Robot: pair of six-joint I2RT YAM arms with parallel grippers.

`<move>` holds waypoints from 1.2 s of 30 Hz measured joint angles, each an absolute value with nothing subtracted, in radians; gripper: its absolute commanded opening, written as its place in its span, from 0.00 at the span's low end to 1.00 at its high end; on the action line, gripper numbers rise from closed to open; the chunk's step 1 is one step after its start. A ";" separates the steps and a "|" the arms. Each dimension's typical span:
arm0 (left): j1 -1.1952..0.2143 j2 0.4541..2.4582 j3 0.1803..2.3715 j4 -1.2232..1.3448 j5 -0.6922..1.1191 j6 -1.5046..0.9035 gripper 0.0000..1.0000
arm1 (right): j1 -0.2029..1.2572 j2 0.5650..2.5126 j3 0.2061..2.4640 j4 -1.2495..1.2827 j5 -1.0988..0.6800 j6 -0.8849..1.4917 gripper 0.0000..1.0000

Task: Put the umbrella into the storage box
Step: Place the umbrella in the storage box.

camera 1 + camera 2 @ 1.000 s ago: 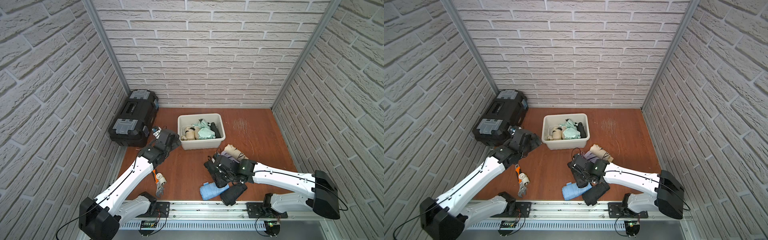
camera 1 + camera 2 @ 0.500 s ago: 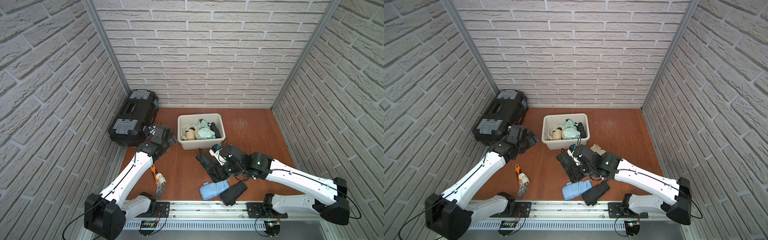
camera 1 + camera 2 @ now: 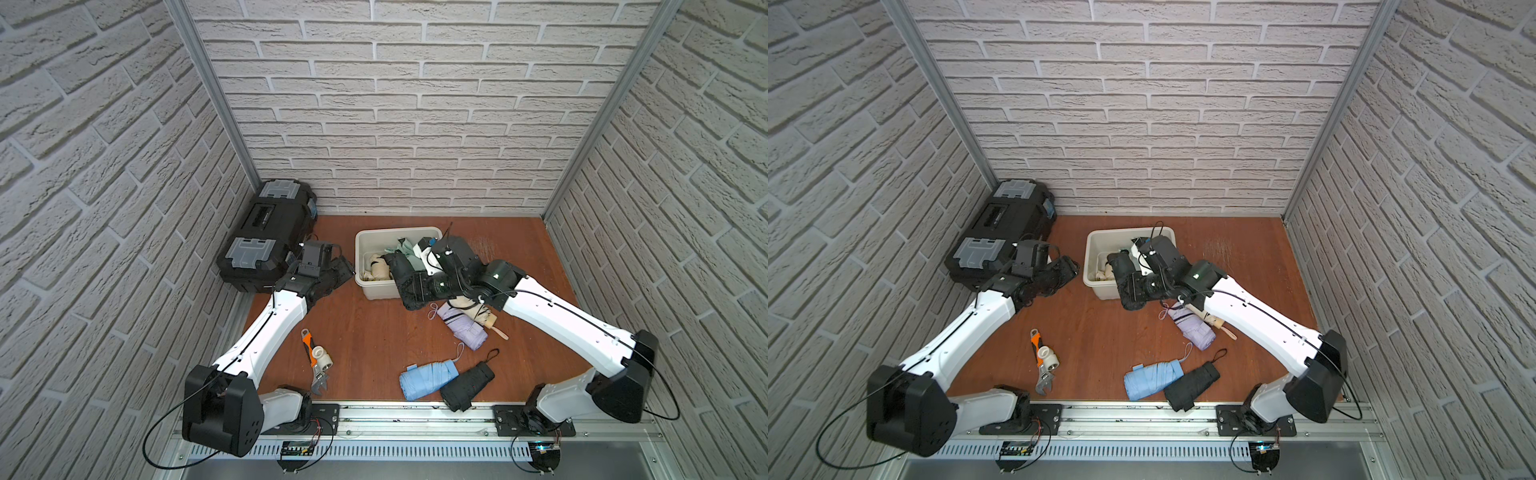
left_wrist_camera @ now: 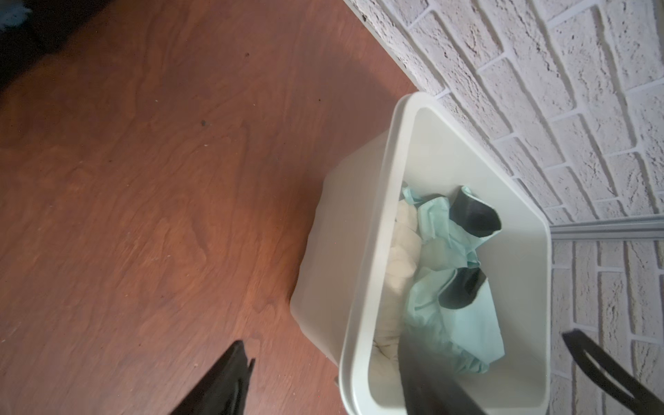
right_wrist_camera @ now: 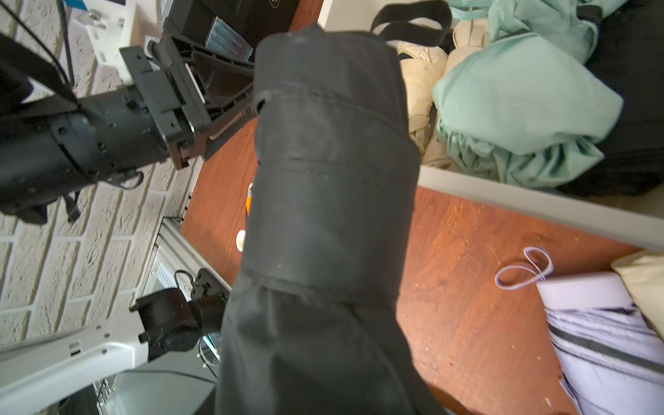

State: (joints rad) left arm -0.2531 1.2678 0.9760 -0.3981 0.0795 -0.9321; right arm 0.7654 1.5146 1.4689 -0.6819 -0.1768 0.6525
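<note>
My right gripper [image 3: 434,286] [image 3: 1152,286] is shut on a folded black umbrella [image 3: 405,278] [image 3: 1128,282] [image 5: 330,179]. The umbrella hangs across the front rim of the off-white storage box [image 3: 399,230] [image 3: 1129,232] [image 5: 539,206]. Its strap end is over the inside and its other end over the floor. A mint green folded umbrella [image 4: 456,316] [image 5: 521,100], a cream one and a black one lie in the box. My left gripper [image 3: 341,269] [image 3: 1068,268] [image 4: 323,388] is open at the box's left wall [image 4: 341,230], one finger on each side of the rim.
A black toolbox [image 3: 266,237] [image 3: 1000,224] stands at the back left. On the floor lie a lilac umbrella [image 3: 465,328], a beige one [image 3: 484,316], a blue one [image 3: 428,378] and another black one [image 3: 467,384]. An orange-handled wrench [image 3: 309,353] with a white pipe fitting [image 3: 322,359] lies front left.
My right arm has carried the black umbrella from the pile at the front up to the box's front rim. My left gripper has moved to the box's left wall and narrowed its jaws.
</note>
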 measured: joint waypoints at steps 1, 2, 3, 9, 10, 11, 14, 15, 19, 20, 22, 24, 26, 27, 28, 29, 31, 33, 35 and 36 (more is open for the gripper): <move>-0.251 1.282 0.986 -0.394 0.091 -0.926 0.62 | 0.760 1.552 1.496 -0.675 -0.181 0.661 0.33; -0.248 1.297 0.997 -0.392 0.101 -0.919 0.60 | 0.755 1.593 1.524 -0.665 -0.186 0.670 0.33; -0.247 1.308 1.005 -0.388 0.110 -0.915 0.59 | 0.751 1.621 1.544 -0.661 -0.190 0.677 0.32; -0.242 1.360 1.024 -0.385 0.150 -0.901 0.52 | 0.719 1.850 1.743 -0.682 -0.249 0.707 0.30; -0.242 1.367 1.024 -0.386 0.155 -0.899 0.51 | 0.713 1.892 1.786 -0.691 -0.255 0.709 0.30; -0.242 1.375 1.024 -0.387 0.159 -0.896 0.50 | 0.709 1.926 1.824 -0.700 -0.258 0.712 0.30; -0.242 1.396 1.029 -0.388 0.168 -0.891 0.46 | 0.703 2.008 1.911 -0.722 -0.258 0.720 0.31; -0.242 1.403 1.030 -0.388 0.169 -0.891 0.45 | 0.702 2.029 1.932 -0.728 -0.255 0.725 0.31; -0.242 1.424 1.047 -0.381 0.179 -0.890 0.41 | 0.698 2.094 1.978 -0.746 -0.220 0.757 0.30; -0.242 1.429 1.050 -0.380 0.181 -0.889 0.40 | 0.698 2.105 1.989 -0.747 -0.216 0.767 0.30; -0.242 1.439 1.059 -0.381 0.186 -0.886 0.39 | 0.698 2.123 2.018 -0.744 -0.202 0.785 0.30; -0.242 1.449 1.068 -0.379 0.192 -0.882 0.38 | 0.698 2.146 2.042 -0.738 -0.191 0.804 0.30; -0.242 1.463 1.080 -0.377 0.200 -0.881 0.37 | 0.697 2.170 2.062 -0.728 -0.184 0.827 0.30; -0.242 1.469 1.083 -0.374 0.204 -0.879 0.36 | 0.697 2.184 2.071 -0.720 -0.179 0.834 0.30; -0.242 1.477 1.088 -0.373 0.207 -0.876 0.36 | 0.697 2.201 2.081 -0.714 -0.176 0.842 0.30; -0.242 1.484 1.091 -0.370 0.212 -0.874 0.35 | 0.697 2.219 2.088 -0.710 -0.174 0.852 0.30; -0.242 1.496 1.093 -0.365 0.218 -0.871 0.35 | 0.697 2.250 2.092 -0.706 -0.170 0.863 0.31; -0.242 1.504 1.093 -0.361 0.226 -0.867 0.33 | 0.698 2.280 2.093 -0.705 -0.165 0.875 0.32; -0.243 1.511 1.095 -0.360 0.233 -0.864 0.32 | 0.697 2.310 2.093 -0.705 -0.160 0.881 0.36; -0.243 1.513 1.097 -0.360 0.234 -0.863 0.31 | 0.697 2.320 2.094 -0.706 -0.158 0.883 0.41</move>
